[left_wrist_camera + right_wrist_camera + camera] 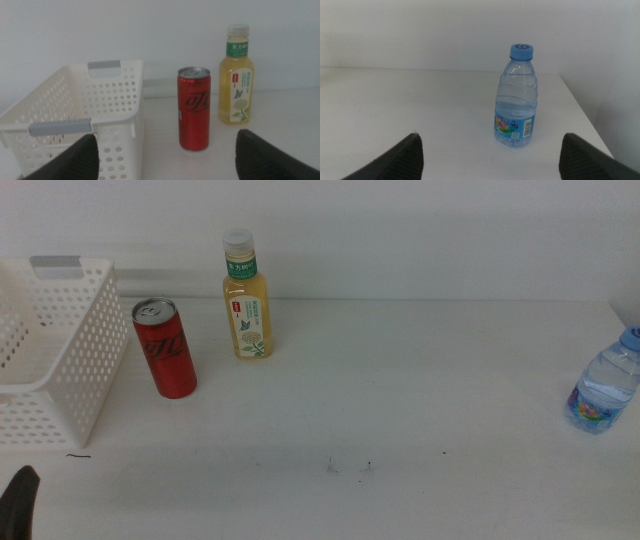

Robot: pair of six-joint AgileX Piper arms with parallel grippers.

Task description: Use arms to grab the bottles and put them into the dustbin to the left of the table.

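A slim red cola can (165, 348) stands upright just right of the white perforated dustbin (85, 350) at the table's left. A yellow juice bottle (247, 305) with a white cap stands behind and to the right of the can. A small clear water bottle (603, 385) with a blue cap stands at the far right edge. My left gripper (167, 146) is open and empty, back from the can (194, 109), the juice bottle (236, 82) and the dustbin (110, 100). Only its tip (20, 500) shows in the middle view. My right gripper (491, 140) is open and empty, facing the water bottle (516, 97).
The white table (400, 400) has a few dark specks near its front middle. A white wall runs behind it. The table's right edge lies to the right of the water bottle in the right wrist view.
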